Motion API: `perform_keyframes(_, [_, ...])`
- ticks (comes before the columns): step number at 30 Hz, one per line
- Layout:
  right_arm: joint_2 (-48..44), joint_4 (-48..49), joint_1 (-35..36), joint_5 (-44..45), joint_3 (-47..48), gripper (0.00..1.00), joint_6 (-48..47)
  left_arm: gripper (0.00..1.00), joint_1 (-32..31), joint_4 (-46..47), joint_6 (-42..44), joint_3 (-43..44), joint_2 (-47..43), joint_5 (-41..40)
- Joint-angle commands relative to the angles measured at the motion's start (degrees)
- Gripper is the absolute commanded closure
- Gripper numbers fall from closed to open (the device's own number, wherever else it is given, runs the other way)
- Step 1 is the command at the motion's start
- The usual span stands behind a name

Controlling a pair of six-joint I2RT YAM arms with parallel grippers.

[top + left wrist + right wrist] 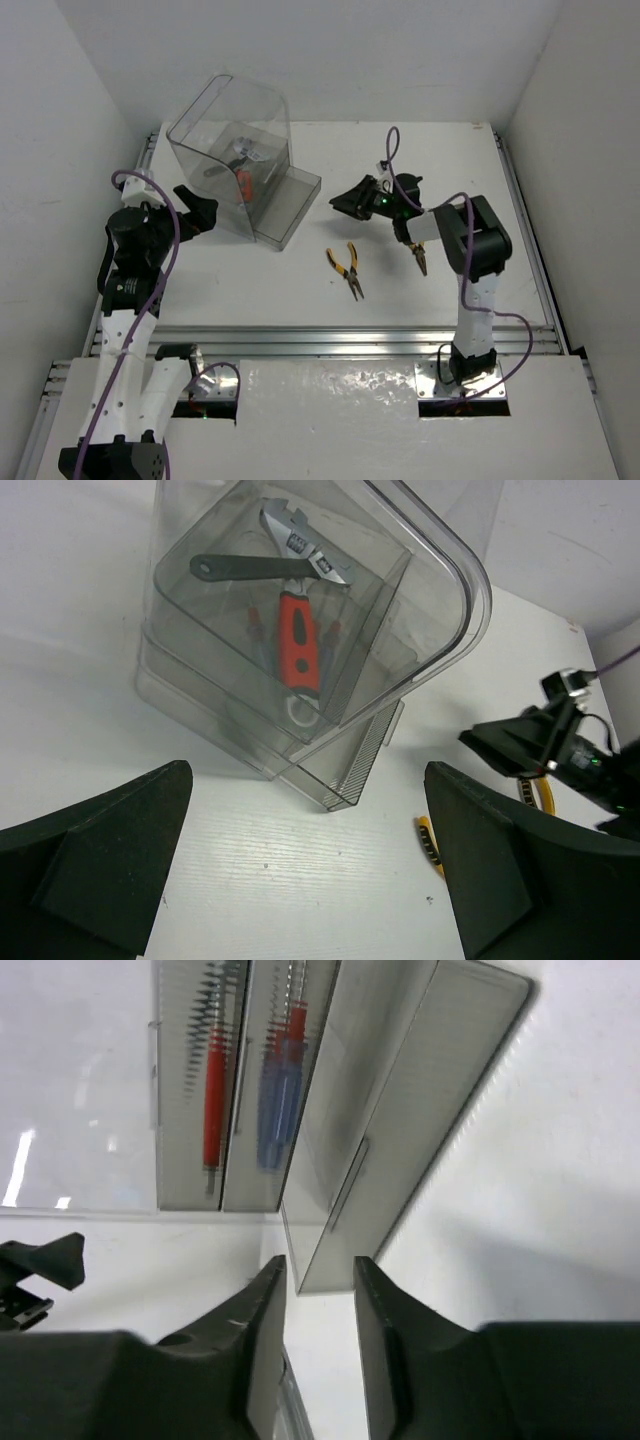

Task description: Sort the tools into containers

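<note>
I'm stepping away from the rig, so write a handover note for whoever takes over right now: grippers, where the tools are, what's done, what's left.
Left gripper: wide open, empty, facing the clear box.
Right gripper: jaws slightly apart, nothing between them, at the corner of the box's protruding tray.
Done: red-handled adjustable wrench and black wrench lie in an upper tray; red screwdriver and blue screwdriver are inside the box.
Left: yellow-handled pliers and orange-handled pliers lie on the table.
</note>
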Motion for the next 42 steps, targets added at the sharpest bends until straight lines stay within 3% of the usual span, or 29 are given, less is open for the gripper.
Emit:
perform_keyframes(1, [-11.36,-13.50,-0.59,2.79,-3.56,0.64,-11.55,0.00,0.18,2.29,0.73,1.78,-1.09,0.48])
perform_keyframes(2, [-15.65,-22.41,0.03,5.08,-1.22,0.57,-21.06,0.00,0.18,2.29,0.73,1.78,-1.18,0.49])
perform_keyframes(3, [-17.34,-42.42,2.99,9.02,1.07,0.52,-26.90,0.00,0.18,2.38,0.73,1.87,-1.36,0.40])
perform_keyframes(4, [-18.67,-50.98,5.11,20.89,5.18,0.40,-31.92,0.00,0.18,2.29,0.73,1.78,-1.53,0.40])
perform_keyframes(6, [-19.91,-67.75,11.09,32.29,8.29,0.28,-41.61,0.00,0.18,2.29,0.73,1.87,-1.80,0.14])
perform_keyframes(7, [-20.00,-71.50,12.67,38.96,9.52,0.21,-44.07,0.00,0.18,2.29,0.82,1.87,-1.80,0.22])
perform_keyframes(9, [-19.56,-79.75,15.84,42.96,10.32,0.16,-45.50,0.00,0.18,2.29,0.82,1.87,-1.80,0.31])
perform_keyframes(13, [-20.43,-87.35,20.15,50.61,8.39,0.16,-46.30,0.00,0.18,2.20,0.82,1.87,-1.71,0.40])
perform_keyframes(22, [-26.95,-85.26,22.09,48.89,-0.93,0.20,-45.85,0.00,0.18,2.20,0.82,1.87,-1.97,0.49])
perform_keyframes(32, [-19.57,-82.00,24.82,45.79,-0.15,0.36,-50.24,0.00,0.18,2.11,0.91,1.87,-1.97,0.57])
perform_keyframes(33, [-18.95,-82.09,24.99,45.71,0.30,0.45,-50.77,0.00,0.18,2.03,0.91,1.95,-1.97,0.57])
perform_keyframes(36, [-16.93,-81.74,25.08,45.09,1.00,0.57,-51.57,0.00,0.18,2.11,0.91,1.87,-2.06,0.66])
perform_keyframes(40, [-17.97,-82.44,25.34,45.88,0.48,1.00,-50.43,0.00,0.18,2.20,0.91,1.78,-1.97,0.84])
perform_keyframes(42, [-20.16,-79.39,25.69,45.62,-1.54,1.00,-49.72,0.00,0.18,2.29,0.82,1.78,-1.71,1.01])
